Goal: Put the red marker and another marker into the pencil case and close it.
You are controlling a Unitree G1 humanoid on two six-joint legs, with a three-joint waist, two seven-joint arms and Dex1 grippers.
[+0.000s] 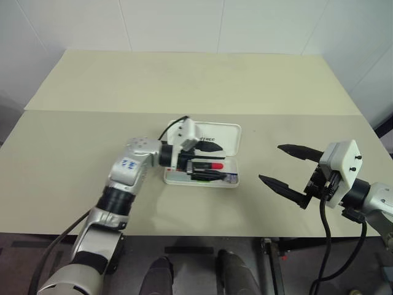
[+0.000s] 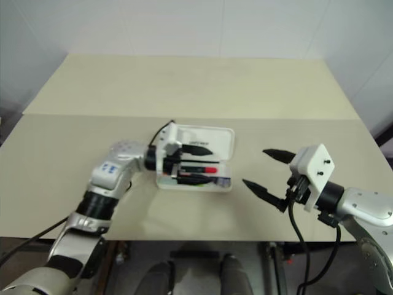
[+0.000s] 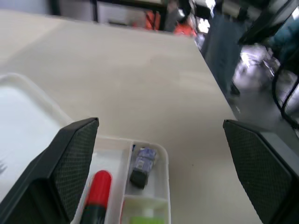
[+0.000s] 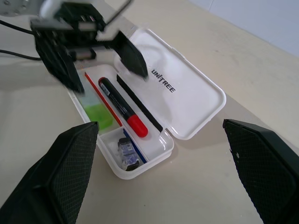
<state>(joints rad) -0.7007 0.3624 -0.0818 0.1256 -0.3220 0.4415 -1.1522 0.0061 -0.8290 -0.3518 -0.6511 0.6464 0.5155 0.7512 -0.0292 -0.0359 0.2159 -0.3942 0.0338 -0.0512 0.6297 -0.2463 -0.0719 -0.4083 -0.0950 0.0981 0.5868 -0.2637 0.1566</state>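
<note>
White hard-plastic rectangular pencil case with rounded corners [image 4: 187,100] lies open near the centre of the pale beige table [image 1: 184,80], its hinged lid laid flat at the 12 o'clock side of the tray and bearing dark "UNITREE" lettering. Inside the tray, the slim red marker with a black barrel and a red cap end [image 4: 122,107] rests lengthwise in the long compartment, cap toward 3 o'clock in the head views. Beside it, on the tray's 6 o'clock side, the thick pale-mint marker with a lime-green cap [image 4: 96,111] lies in the adjoining compartment, separated from the red marker by a thin red line. A small dark blue-and-black object [image 4: 127,154] occupies the small end compartment at the tray's 3 o'clock end. The left gripper [image 1: 206,161] hovers just above the tray, pointing toward 3 o'clock, its two black fingers spread wide apart and grasping nothing. The right gripper [image 1: 285,166] hangs above bare table at 3 o'clock of the case, well apart from it, pointing toward 9 o'clock, its fingers likewise spread wide and empty.
</note>
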